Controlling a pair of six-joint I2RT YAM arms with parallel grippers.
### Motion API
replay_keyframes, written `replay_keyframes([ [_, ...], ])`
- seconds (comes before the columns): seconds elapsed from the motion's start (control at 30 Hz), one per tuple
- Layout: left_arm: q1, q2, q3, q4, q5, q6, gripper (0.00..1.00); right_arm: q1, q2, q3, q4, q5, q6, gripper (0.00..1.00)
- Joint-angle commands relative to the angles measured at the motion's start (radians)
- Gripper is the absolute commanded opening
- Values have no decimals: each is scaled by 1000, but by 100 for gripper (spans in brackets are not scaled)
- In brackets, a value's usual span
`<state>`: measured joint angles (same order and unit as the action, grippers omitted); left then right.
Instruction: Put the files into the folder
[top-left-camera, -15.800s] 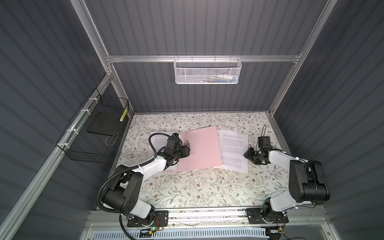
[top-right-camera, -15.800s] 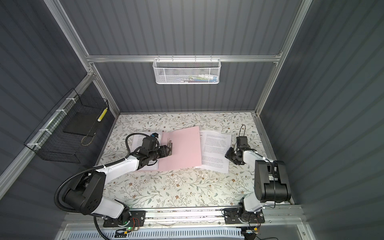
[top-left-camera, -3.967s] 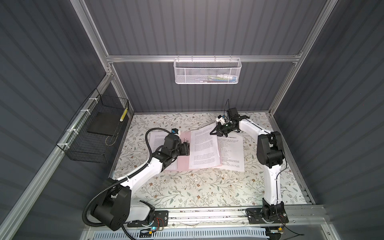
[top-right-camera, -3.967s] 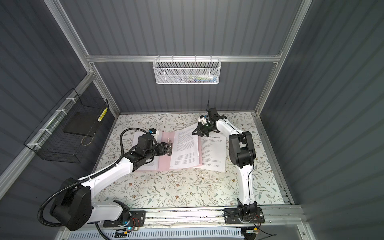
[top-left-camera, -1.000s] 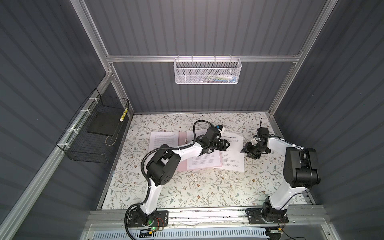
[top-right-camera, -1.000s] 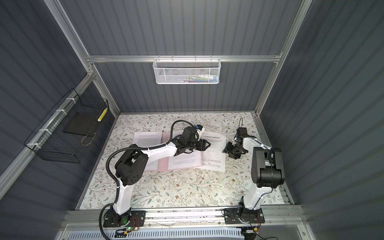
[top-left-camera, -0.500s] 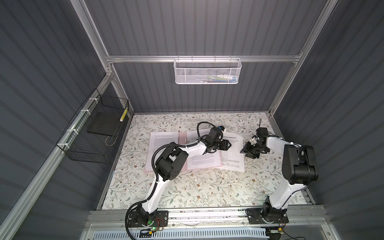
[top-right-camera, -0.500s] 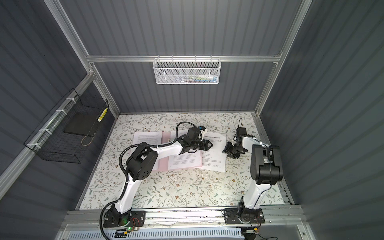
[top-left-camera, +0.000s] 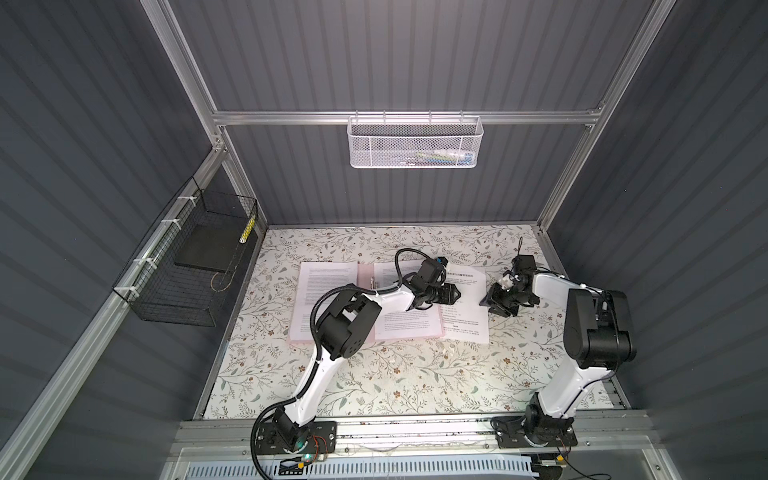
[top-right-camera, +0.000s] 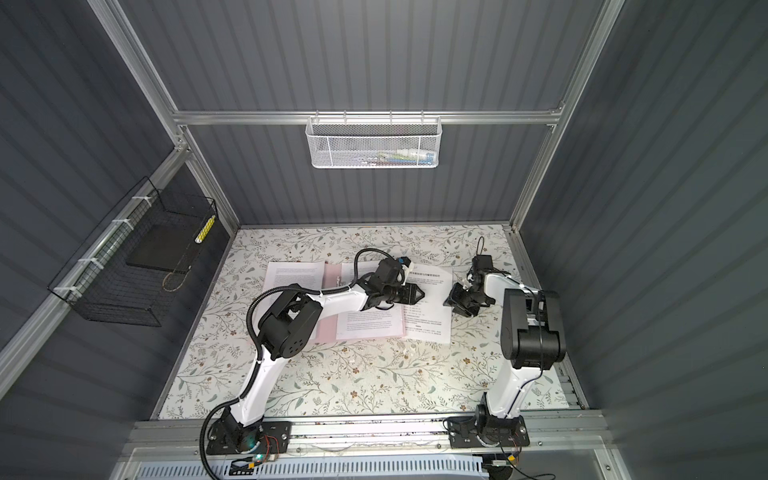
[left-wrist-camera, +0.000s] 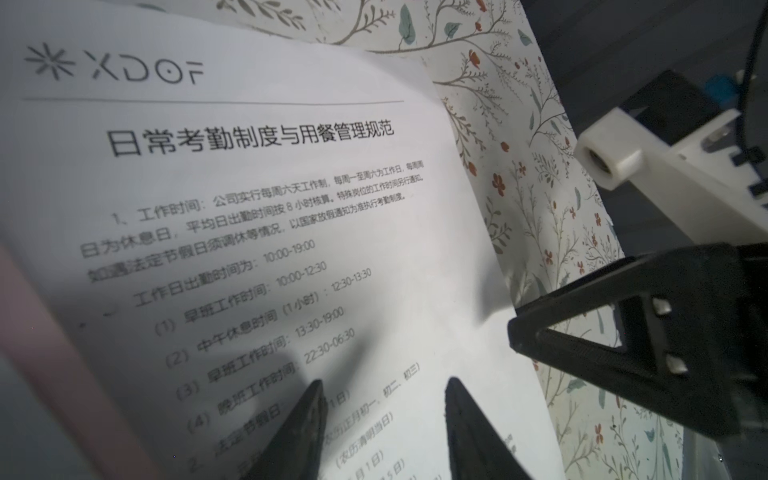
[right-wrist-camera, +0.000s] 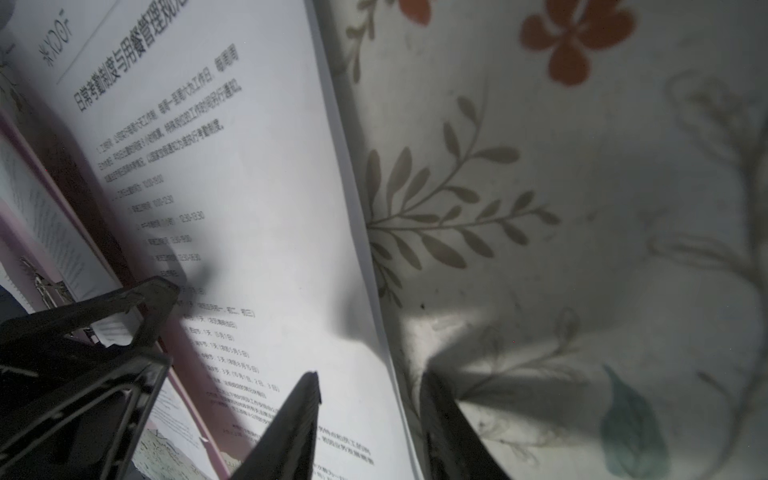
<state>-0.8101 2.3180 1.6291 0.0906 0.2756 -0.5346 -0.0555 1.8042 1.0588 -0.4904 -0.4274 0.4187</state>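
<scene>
Files lie on the open folder, and a logo sheet touches the folder's right edge. Over that sheet the left gripper sits spread and empty. Farthest from the folder, the right gripper straddles the sheet's outer edge, spread too.

Dark grey ribbed walls close the left, far and right sides, edged by an aluminium frame. A white mesh basket hangs on the far rail, and a black wire basket holding a dark slab hangs on the left wall. The tabletop has a pale floral print.
</scene>
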Motion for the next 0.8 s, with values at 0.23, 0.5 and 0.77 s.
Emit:
replay_keyframes([
  [0.23, -4, 37, 32, -19, 33, -17, 48, 9, 43, 31, 33, -101, 25, 42],
  [0.5, -4, 60, 28, -8, 46, -31, 47, 19, 35, 23, 93, -157, 54, 40],
  [0.77, -3, 60, 28, -7, 47, -29, 46, 22, 59, 21, 156, -212, 82, 36],
])
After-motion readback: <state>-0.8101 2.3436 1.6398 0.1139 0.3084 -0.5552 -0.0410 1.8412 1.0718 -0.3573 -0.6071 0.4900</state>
